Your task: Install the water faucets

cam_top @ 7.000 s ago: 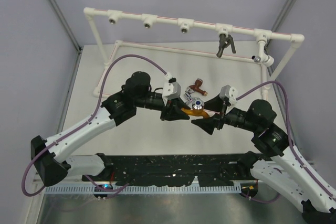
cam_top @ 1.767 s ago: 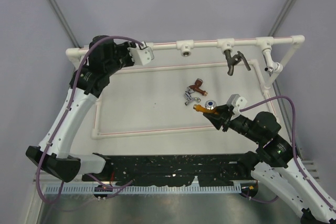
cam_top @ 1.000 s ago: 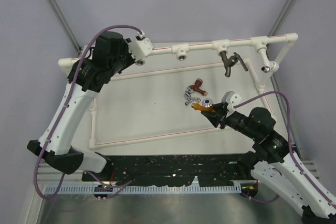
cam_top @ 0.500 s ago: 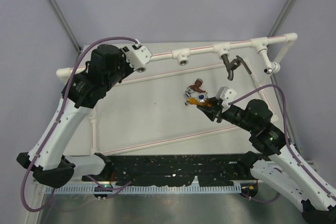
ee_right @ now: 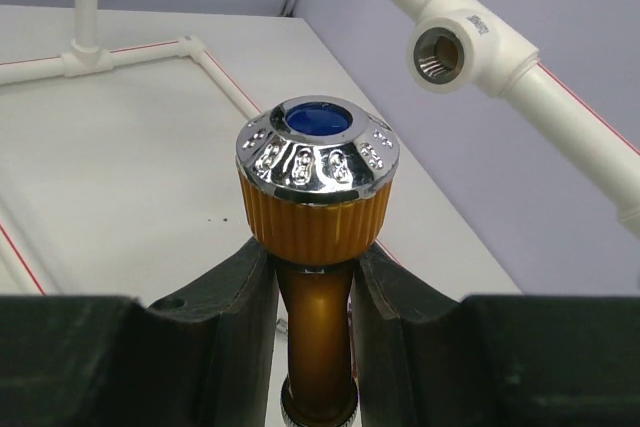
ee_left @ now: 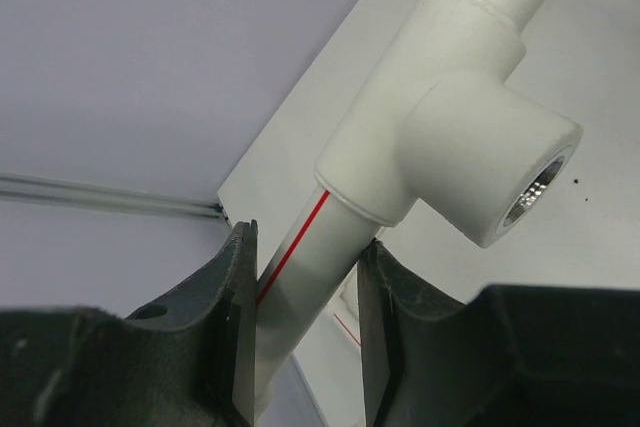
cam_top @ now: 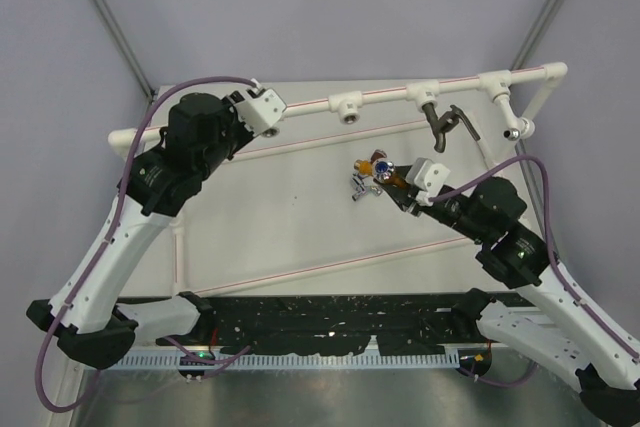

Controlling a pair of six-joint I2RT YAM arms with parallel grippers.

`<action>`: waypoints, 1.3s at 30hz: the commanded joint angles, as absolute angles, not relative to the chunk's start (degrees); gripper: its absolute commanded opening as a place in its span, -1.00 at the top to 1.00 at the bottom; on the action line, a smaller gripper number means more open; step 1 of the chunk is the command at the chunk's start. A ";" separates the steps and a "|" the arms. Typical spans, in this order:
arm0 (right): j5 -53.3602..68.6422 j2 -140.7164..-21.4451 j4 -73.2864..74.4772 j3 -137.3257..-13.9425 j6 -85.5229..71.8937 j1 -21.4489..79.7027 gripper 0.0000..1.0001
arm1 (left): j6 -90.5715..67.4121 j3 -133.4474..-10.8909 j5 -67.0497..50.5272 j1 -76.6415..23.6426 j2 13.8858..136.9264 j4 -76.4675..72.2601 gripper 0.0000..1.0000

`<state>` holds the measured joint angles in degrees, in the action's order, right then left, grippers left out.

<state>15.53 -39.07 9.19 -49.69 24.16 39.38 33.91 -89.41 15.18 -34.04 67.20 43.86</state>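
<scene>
The orange water faucet (ee_right: 318, 207), with a chrome cap and blue centre, stands upright between the fingers of my right gripper (ee_right: 315, 287), which is shut on its stem. In the top view this gripper (cam_top: 402, 187) holds the faucet (cam_top: 383, 169) over the table's middle, below the frame's top bar. An empty threaded socket (ee_right: 445, 52) lies up and to the right of the cap. My left gripper (ee_left: 305, 337) is shut on the white pipe frame (ee_left: 300, 277), just below a T-shaped socket (ee_left: 470, 137). A dark grey faucet (cam_top: 440, 125) hangs from the bar. A silver faucet (cam_top: 360, 188) lies on the table.
The pipe frame's top bar (cam_top: 380, 93) runs tilted across the back, with an empty socket (cam_top: 347, 107) at its middle and an elbow fitting (cam_top: 515, 129) at the right. Its lower rails (cam_top: 300, 269) lie on the white table. Grey walls close in both sides.
My right gripper has carried the orange faucet away from the near edge, towards the top bar. My left arm, still gripping the pipe, has shifted and tilted the frame.
</scene>
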 commanded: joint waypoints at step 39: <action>-24.96 -39.82 -32.52 -34.02 55.64 56.51 0.89 | 2.82 -74.21 16.51 -16.89 41.78 35.17 -0.94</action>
